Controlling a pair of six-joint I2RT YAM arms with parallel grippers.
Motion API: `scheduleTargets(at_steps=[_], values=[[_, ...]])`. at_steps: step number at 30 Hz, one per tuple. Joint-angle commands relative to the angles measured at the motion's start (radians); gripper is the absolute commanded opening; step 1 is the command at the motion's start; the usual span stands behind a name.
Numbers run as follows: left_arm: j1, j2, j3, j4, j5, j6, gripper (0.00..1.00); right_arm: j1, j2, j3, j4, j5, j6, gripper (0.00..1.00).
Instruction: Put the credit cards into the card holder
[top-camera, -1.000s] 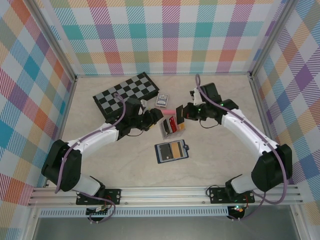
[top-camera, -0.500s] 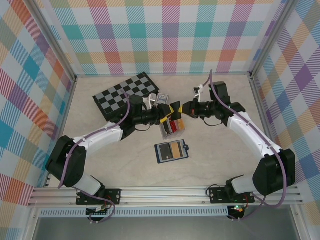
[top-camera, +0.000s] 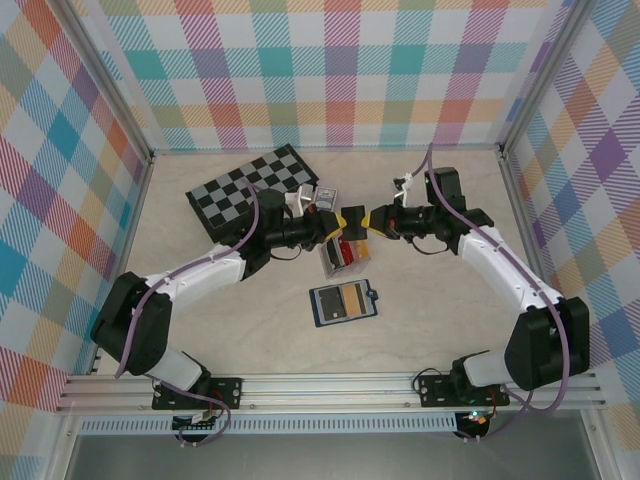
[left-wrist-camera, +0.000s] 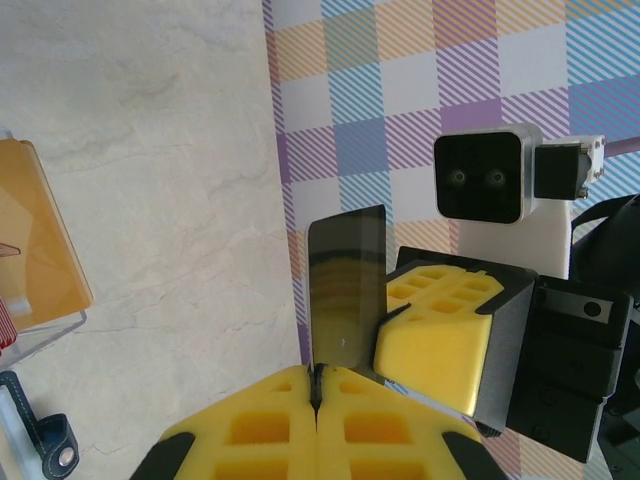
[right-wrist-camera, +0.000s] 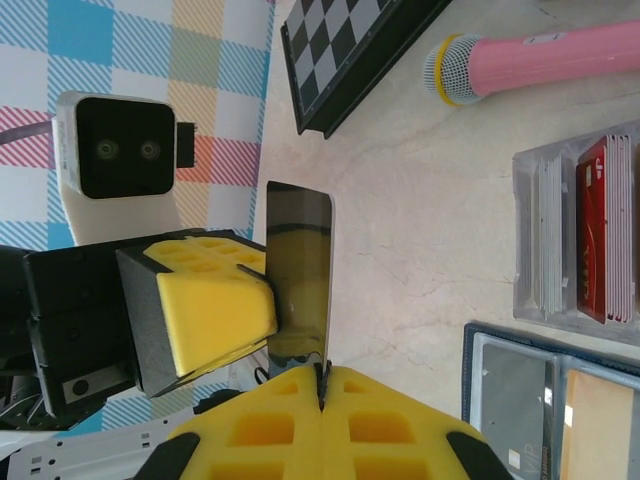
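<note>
We hold a thin black plastic card (left-wrist-camera: 345, 290) midair, left gripper (left-wrist-camera: 315, 395) and right gripper (right-wrist-camera: 322, 385) both pinching it; the open navy-blue wallet (top-camera: 343, 302) awaits.

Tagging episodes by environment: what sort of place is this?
Probably a lab robot data-collection cell: plaid panel walls box in the tabletop, left arm and right arm bolt to an aluminium rail, and unrelated props (chessboard, pink microphone) lie about.

White links (top-camera: 195, 272), black joints (top-camera: 130, 320), purple cables (top-camera: 250, 210), yellow waffle-cut foam pads (left-wrist-camera: 255, 432).
</note>
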Motion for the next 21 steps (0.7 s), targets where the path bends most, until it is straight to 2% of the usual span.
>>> scheduleTargets(at_steps=[1, 10, 14, 17, 18, 21], values=[[-0.008, -0.034, 0.013, 0.031, 0.021, 0.013, 0.0, 0.0, 0.003, -0.006, 0.044, -0.051, 0.01, 0.03], [-0.008, -0.023, 0.018, 0.072, 0.078, 0.005, 0.0, -0.006, 0.028, -0.011, 0.112, -0.147, 0.05, 0.16], [-0.008, -0.023, 0.019, 0.055, 0.081, 0.011, 0.0, -0.007, 0.033, -0.003, 0.109, -0.17, 0.036, 0.07], [-0.008, -0.027, 0.028, -0.034, 0.051, 0.049, 0.01, -0.009, 0.025, -0.006, 0.08, -0.165, 0.007, 0.02], [-0.008, -0.03, 0.033, -0.091, 0.031, 0.066, 0.13, -0.009, 0.016, -0.005, 0.04, -0.124, -0.015, 0.01], [-0.008, -0.051, 0.025, -0.297, -0.061, 0.128, 0.44, -0.006, -0.013, -0.002, -0.171, 0.126, -0.135, 0.01]])
